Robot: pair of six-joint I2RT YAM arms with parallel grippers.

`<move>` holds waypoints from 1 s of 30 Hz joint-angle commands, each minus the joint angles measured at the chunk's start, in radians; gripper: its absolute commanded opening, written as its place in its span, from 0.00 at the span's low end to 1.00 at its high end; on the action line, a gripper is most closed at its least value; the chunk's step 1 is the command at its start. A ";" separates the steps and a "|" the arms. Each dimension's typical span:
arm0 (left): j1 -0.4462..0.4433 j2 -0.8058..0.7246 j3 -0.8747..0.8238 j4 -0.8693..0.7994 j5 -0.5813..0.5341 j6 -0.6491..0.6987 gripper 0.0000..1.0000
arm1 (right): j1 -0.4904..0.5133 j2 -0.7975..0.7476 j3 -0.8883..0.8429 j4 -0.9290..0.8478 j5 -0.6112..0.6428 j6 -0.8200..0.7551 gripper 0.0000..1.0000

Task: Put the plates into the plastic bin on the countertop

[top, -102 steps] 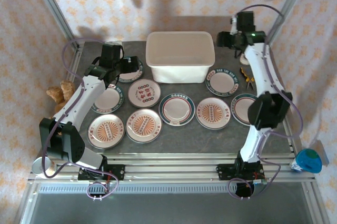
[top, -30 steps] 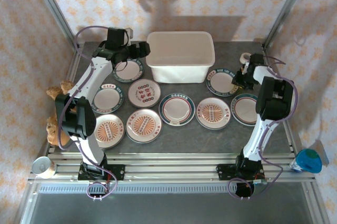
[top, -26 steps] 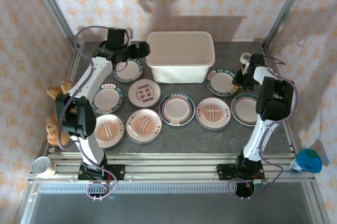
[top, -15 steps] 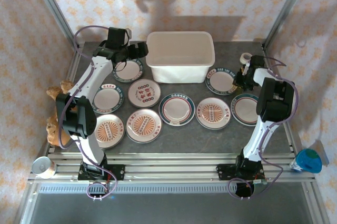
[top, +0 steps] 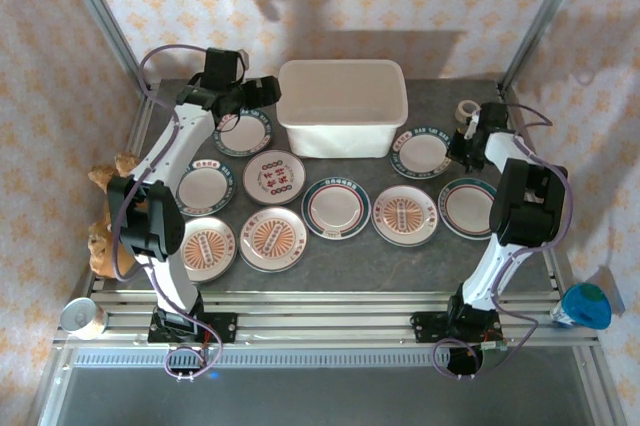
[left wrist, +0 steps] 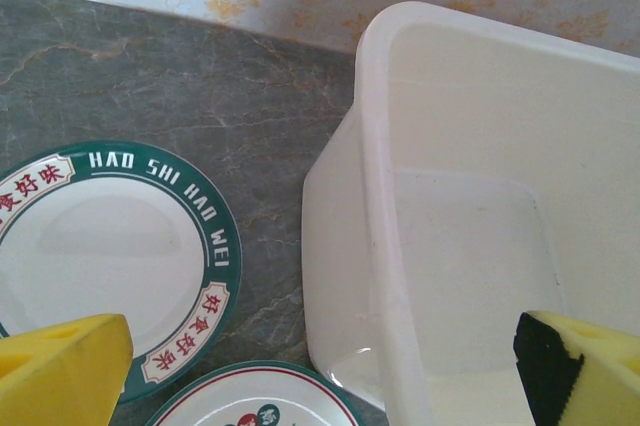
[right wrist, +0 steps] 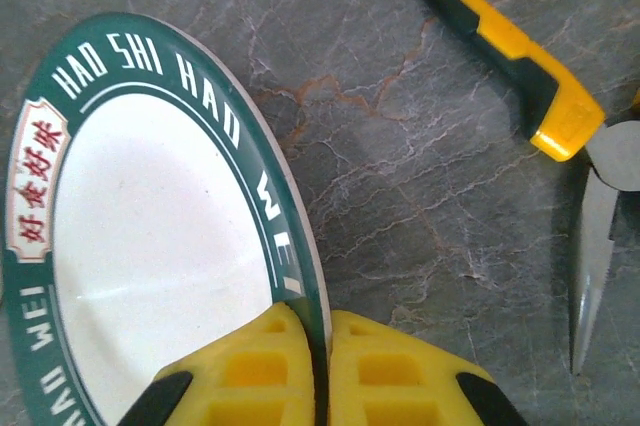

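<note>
Nine glossy round plates [top: 337,208] dot the mottled, stone-look countertop [top: 440,256], all outside the smooth, translucent white plastic bin [top: 343,141] (rounded corners, rolled rim, empty). Beside the bin, the right gripper [right wrist: 315,331] pinches the teal-rimmed plate [right wrist: 150,246] by its edge; the left gripper [top: 265,94] hangs spread wide over the bin's left rim.

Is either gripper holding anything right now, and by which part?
The right gripper pinches the teal-rimmed plate by its rim; the left gripper is open, holding nothing.
</note>
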 commanded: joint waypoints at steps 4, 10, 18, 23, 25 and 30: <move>0.002 0.037 0.074 -0.021 0.001 -0.016 0.99 | 0.001 -0.085 -0.016 -0.027 0.057 0.001 0.03; 0.010 0.083 0.142 -0.031 0.046 -0.038 1.00 | 0.001 -0.145 0.016 -0.067 0.055 0.040 0.00; 0.014 0.180 0.198 -0.062 0.101 -0.045 0.99 | -0.001 -0.275 0.057 -0.101 0.057 0.113 0.00; 0.011 0.260 0.290 -0.124 0.120 -0.026 0.99 | -0.002 -0.305 0.114 -0.138 0.039 0.155 0.00; 0.008 0.289 0.327 -0.150 0.124 -0.014 0.97 | -0.002 -0.319 0.129 -0.153 0.043 0.167 0.00; -0.002 0.340 0.396 -0.195 0.147 0.001 0.90 | -0.002 -0.373 0.185 -0.199 0.121 0.188 0.00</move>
